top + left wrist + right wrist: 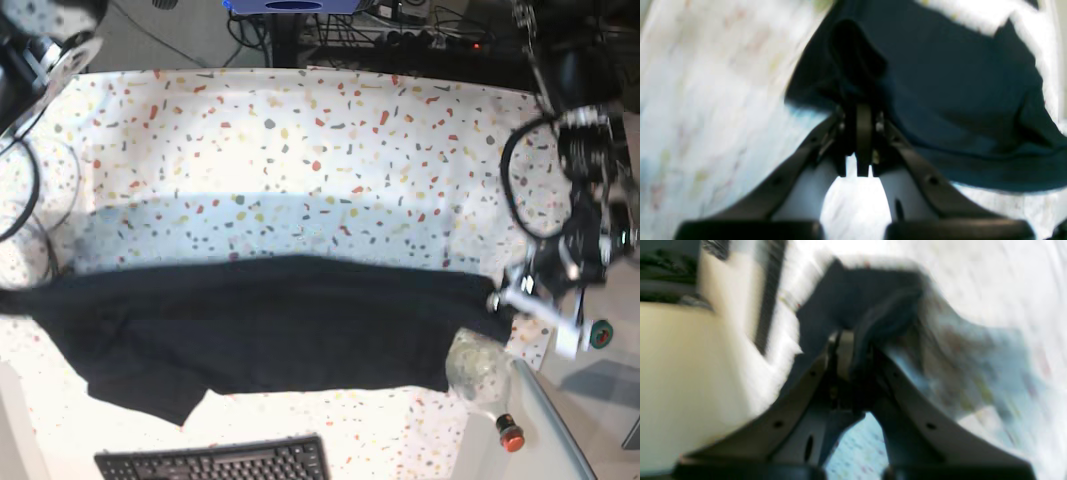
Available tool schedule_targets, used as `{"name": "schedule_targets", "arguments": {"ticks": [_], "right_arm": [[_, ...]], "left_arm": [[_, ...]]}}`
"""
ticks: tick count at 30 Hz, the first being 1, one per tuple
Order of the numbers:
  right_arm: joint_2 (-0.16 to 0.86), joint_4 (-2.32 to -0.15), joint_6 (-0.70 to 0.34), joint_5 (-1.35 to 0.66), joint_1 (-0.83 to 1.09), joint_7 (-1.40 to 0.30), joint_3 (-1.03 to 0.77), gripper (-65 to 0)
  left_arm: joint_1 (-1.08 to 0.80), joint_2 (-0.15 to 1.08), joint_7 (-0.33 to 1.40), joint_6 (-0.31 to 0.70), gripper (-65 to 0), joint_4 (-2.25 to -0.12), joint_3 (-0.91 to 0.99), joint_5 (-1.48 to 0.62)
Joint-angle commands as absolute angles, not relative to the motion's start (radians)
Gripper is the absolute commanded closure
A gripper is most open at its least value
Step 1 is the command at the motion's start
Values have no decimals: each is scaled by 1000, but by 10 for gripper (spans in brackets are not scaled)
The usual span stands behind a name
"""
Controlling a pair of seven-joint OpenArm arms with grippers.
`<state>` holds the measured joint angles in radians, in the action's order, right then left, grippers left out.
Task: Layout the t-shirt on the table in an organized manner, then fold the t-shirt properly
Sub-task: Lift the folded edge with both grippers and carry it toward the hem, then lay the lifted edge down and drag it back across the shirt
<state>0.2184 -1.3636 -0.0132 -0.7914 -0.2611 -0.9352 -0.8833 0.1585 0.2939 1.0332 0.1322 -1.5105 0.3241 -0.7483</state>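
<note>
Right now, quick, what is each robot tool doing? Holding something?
Left tool: closed, pinching an edge of the black t-shirt.
Right tool: closed, pinching the t-shirt's other end.

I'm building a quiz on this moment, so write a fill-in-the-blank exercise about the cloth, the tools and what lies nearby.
1. The plain black cloth t-shirt lies stretched across the white ____ table.
2. In the left wrist view, the left tool is shut on the ____.
3. In the base view, the black keyboard lies at the ____ edge.

Missing words: speckled; t-shirt; bottom
</note>
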Motion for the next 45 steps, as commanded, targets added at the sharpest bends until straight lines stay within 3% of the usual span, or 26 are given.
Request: {"name": "schedule_targets", "arguments": {"ticks": [1, 7, 11, 18, 22, 25, 29, 32, 34, 38, 45], "right_arm": [[271, -1334, 1, -794, -323, -915, -885, 0], [493, -972, 12, -792, -664, -789, -613, 0], [596, -791, 8, -794, -906, -665, -364, 0], [700, -869, 5, -799, -1112, -771, -266, 0], [757, -1013, 5, -802, -974, -843, -282, 0], [760, -1125, 5, -802, -748, -880, -433, 0], [656, -1241, 1, -802, -446, -926, -684, 0], [570, -1274, -74, -802, -248, -923, -800, 0], [515, -1273, -128, -796, -148, -901, -829, 0], [447, -1273, -136, -796, 25, -811, -831, 0], [407, -1273, -136, -796, 168, -742, -834, 0]], "left_arm": [[229, 312, 1004, 117, 0, -1506, 303, -766], [638, 297, 1001, 19, 0, -1257, 65, -766], [888, 225, 998, 10, 0, -1087, 10, -769], [1040, 176, 1029, 10, 0, -1164, 12, -777], [883, 177, 1066, 10, 0, -1245, 124, -777], [684, 176, 1072, 10, 0, -1360, 197, -779], [381, 173, 1081, 10, 0, -1521, 220, -805], [162, 173, 1069, 10, 0, -1586, 222, -829], [39, 174, 1015, 12, 0, -1596, 222, -828], [-134, 197, 920, 15, 0, -1598, 222, -829], [-271, 237, 892, 15, 0, -1636, 289, -829]]}}
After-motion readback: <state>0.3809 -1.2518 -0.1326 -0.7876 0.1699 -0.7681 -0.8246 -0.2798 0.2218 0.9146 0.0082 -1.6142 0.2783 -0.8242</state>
